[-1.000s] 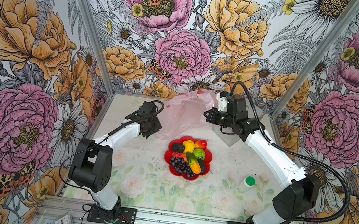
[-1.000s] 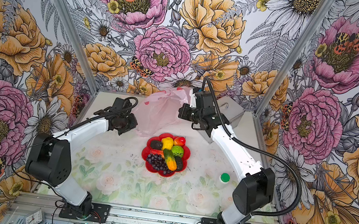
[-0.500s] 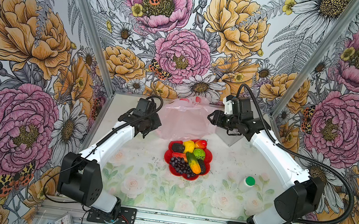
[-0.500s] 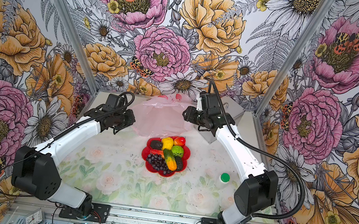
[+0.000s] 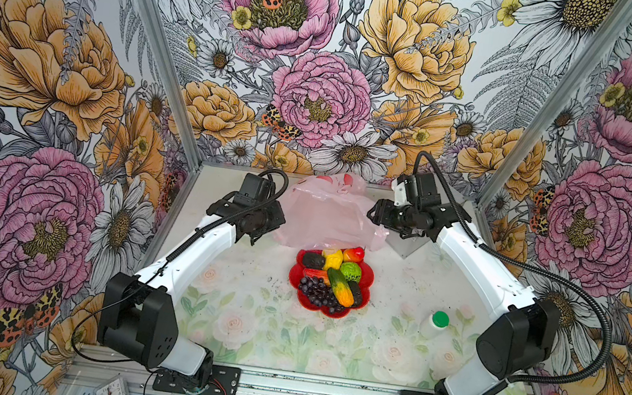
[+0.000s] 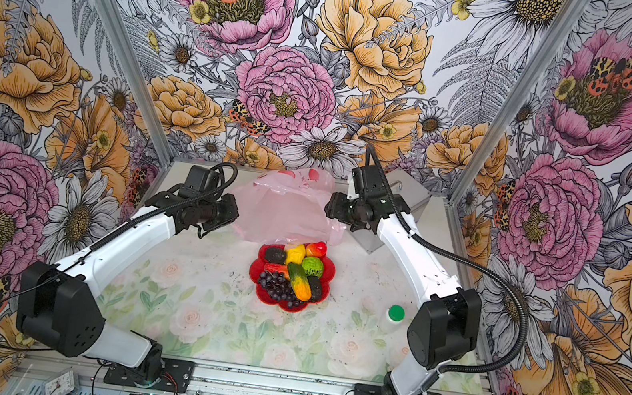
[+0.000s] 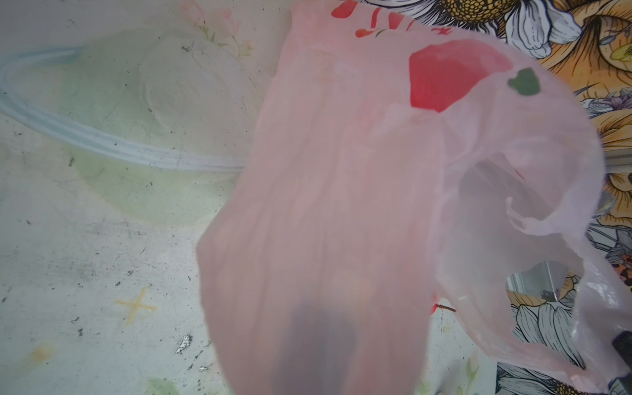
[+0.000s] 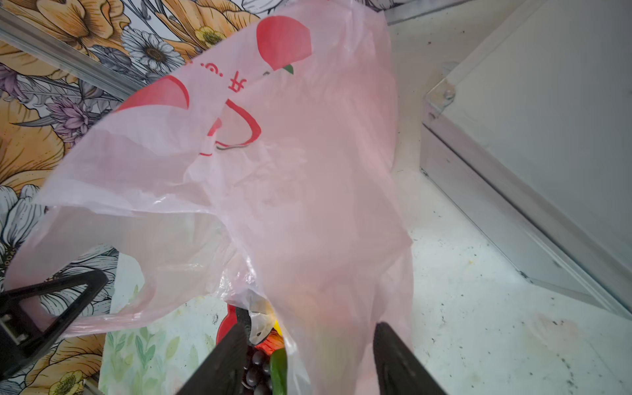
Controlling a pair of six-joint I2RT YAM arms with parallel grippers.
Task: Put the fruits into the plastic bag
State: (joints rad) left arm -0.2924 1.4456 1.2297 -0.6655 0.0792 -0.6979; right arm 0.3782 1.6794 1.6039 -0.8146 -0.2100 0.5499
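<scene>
Right wrist view: right hand (image 8: 309, 328) newly parted, jaws wide, bag (image 8: 307, 188) film slack between them, ungripped. In a top view: left hand (image 5: 275, 220) clamped, seemingly on bag edge; bag sagging at 12 o'clock of plate (image 5: 368, 281); all fruits (image 5: 330, 278) unbagged there; mouth likely needs reopening.

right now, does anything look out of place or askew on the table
Yes: the plastic bag hangs crumpled at the back, its lower edge drooping over the far rim of the red plate. The fruits all sit on the plate, none spilled. A green-capped white bottle stands alone to the right.
</scene>
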